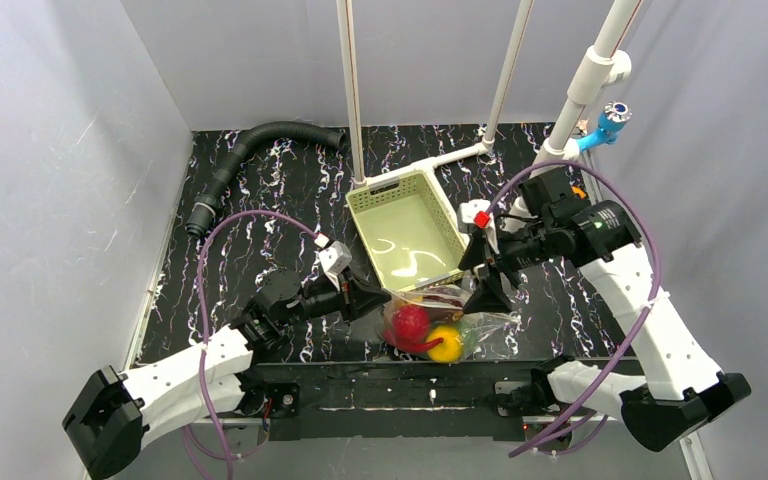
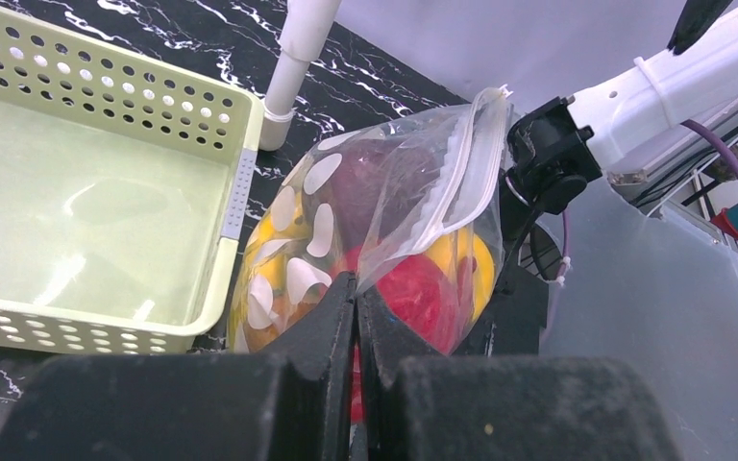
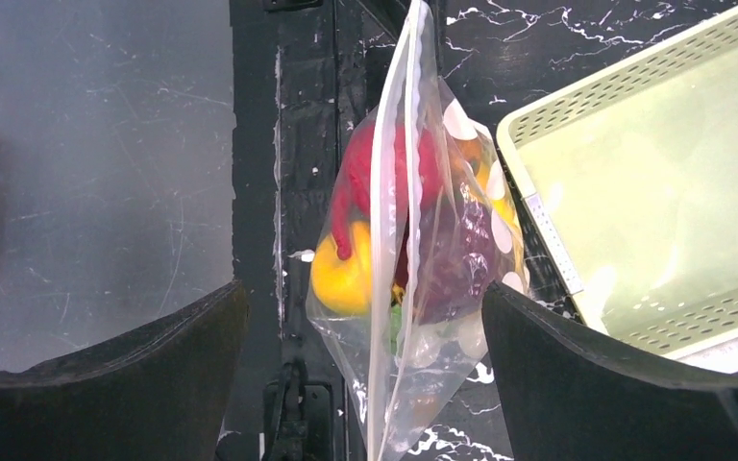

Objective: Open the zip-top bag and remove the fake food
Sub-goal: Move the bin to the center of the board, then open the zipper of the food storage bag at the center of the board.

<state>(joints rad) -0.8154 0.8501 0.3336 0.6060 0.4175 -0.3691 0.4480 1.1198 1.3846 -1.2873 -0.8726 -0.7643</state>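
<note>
Left wrist view: your left gripper [image 2: 356, 285] clamps the zip-top bag [image 2: 394, 182], probably anchoring it; your right gripper [image 3: 363, 298] gapes, zipper edge [image 3: 391, 192] between its jaws, gripping nothing.

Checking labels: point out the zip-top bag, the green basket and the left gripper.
zip-top bag [image 3: 413, 269], right wrist view, middle of its clear wall.
pale green basket [image 2: 86, 202], left wrist view, bare floor.
left gripper [image 2: 356, 288], left wrist view, between shut fingertips.

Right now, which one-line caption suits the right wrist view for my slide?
The open right gripper brackets the upright zip-top bag of fake food, beside the pale green basket.
</note>
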